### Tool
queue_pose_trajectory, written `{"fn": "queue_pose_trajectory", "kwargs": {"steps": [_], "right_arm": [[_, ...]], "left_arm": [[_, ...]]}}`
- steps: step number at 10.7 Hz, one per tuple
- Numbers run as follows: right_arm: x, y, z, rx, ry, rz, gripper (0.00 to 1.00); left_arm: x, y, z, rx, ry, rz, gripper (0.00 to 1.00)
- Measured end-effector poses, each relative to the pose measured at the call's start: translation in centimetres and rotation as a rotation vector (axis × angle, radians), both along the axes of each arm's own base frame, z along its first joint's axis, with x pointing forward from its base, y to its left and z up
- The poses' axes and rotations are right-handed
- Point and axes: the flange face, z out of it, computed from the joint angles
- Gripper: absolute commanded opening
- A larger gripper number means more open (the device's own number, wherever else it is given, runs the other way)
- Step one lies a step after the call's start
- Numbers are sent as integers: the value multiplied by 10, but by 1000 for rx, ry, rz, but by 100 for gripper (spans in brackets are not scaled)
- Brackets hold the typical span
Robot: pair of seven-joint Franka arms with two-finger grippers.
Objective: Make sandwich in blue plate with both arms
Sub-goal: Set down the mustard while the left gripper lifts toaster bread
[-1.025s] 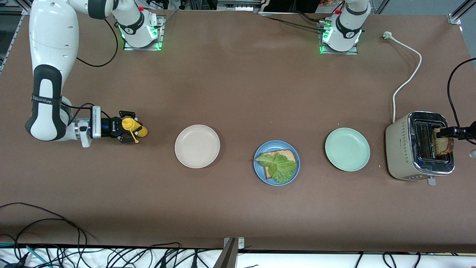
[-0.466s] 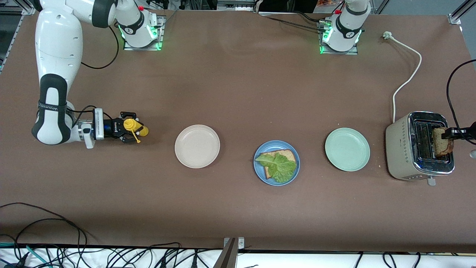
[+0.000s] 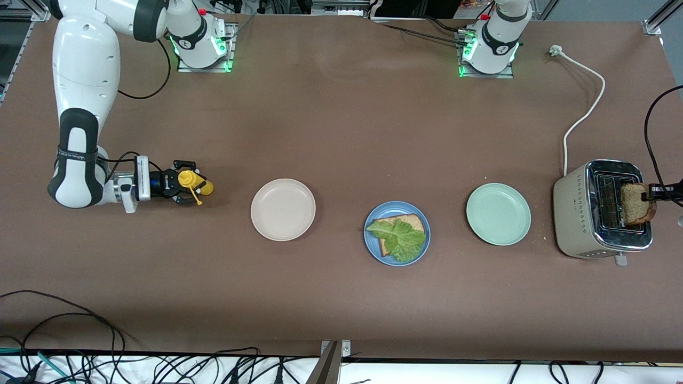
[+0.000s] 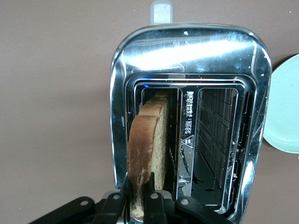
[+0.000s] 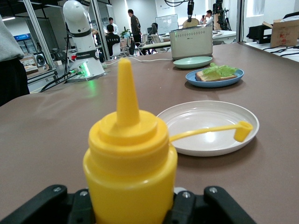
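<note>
left hand (image 3: 652, 197) grips toast (image 3: 635, 204) over toaster (image 3: 600, 213); right hand (image 3: 184, 186) holds bottle (image 3: 195, 182)

From my front view the left gripper (image 3: 653, 198) runs off the frame's edge at the toaster (image 3: 603, 210), so I see little of that arm. The lettuce (image 3: 397, 237) covers most of the toast slice (image 3: 408, 221) on the blue plate (image 3: 373, 248).

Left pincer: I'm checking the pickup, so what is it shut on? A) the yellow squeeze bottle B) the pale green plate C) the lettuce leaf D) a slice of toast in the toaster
D: the left pincer pinches the toast slice standing in the toaster slot.
</note>
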Motion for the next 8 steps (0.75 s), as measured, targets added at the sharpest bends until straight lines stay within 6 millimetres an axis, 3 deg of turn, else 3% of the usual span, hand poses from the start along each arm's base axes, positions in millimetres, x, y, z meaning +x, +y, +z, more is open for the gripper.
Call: {"fn": "queue_pose_trajectory", "kwargs": {"steps": [2,4,8], "right_arm": [[0,0,-1,0,1,0,37],[0,0,-2,-1,4,1,44],[0,-1,-3,-2,6,1,86]], "left_arm": [[1,-1,3,2,-6,-2,0],[4,0,21,15,-31,-4,0],[-4,-6,68,26,-44,-2,0]]}}
